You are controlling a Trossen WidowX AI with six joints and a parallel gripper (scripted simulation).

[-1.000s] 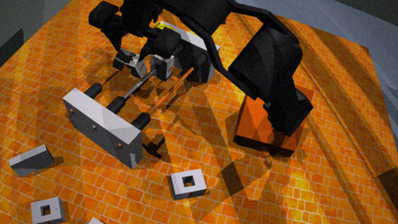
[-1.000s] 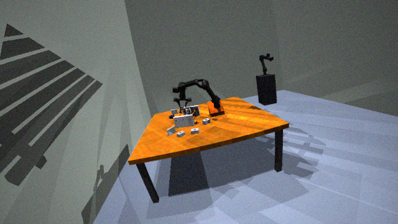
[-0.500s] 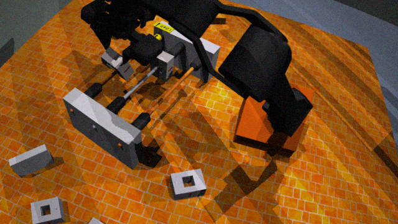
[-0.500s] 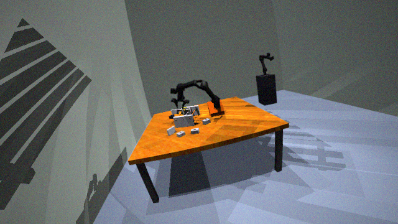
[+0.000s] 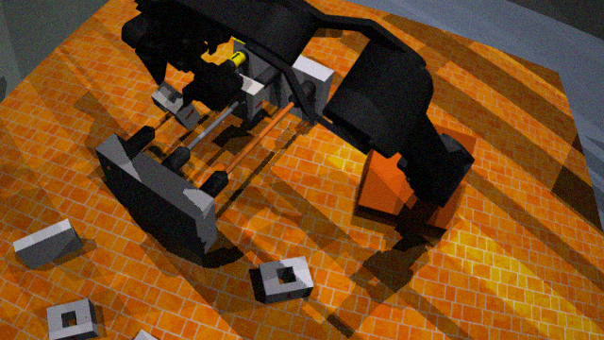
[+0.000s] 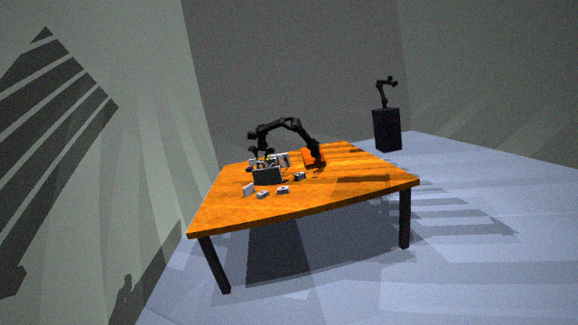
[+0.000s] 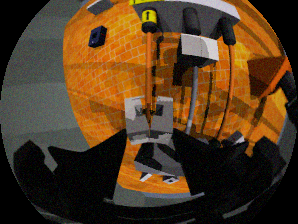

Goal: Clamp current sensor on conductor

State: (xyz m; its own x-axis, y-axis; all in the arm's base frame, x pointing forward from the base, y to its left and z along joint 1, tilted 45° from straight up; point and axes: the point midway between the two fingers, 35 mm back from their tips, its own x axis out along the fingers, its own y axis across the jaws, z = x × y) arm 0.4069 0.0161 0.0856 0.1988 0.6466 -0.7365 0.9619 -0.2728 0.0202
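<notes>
The gripper [image 5: 176, 89] [image 7: 150, 136] is shut on the light grey split-core sensor [image 5: 189, 116] [image 7: 163, 125], whose two halves stand apart. The copper LOAD conductor [image 5: 162, 124] [image 7: 149, 60] runs into the gap between the halves in the wrist view; how deep it sits there is unclear. A yellow sleeve [image 5: 237, 59] [image 7: 149, 16] with a black arrow marks its rear end. A red mark shows on the sensor in the top view, but I cannot tell which way it points. The fingertips are partly hidden behind dark gripper parts.
A grey-white block [image 5: 253, 90] [image 7: 199, 47] sits round the middle conductor [image 5: 212, 125] [image 7: 193, 95]. Another copper conductor [image 5: 260, 138] [image 7: 231, 80] runs beside it. The front end block [image 5: 165, 198] and rear end block [image 5: 313, 71] bear the rods. Loose grey pieces [image 5: 47, 243] [image 5: 299, 279] lie in front; a navy block [image 7: 97, 36] lies behind.
</notes>
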